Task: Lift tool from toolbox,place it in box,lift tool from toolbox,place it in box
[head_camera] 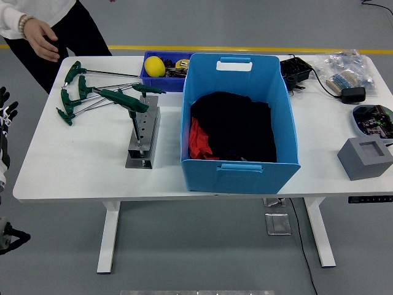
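Grey flooring surrounds the white worktop. No tool is lifted yet; the left hand, grip undeterminable, holds nothing visible. A green T-handle key must be reached, then carried to the blue box.

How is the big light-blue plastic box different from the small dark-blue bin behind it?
The big light-blue plastic box is much larger and taller than the small dark-blue bin. The box holds black and red items; the bin holds a yellow object and small parts. Both are open-topped and stand on the white table.
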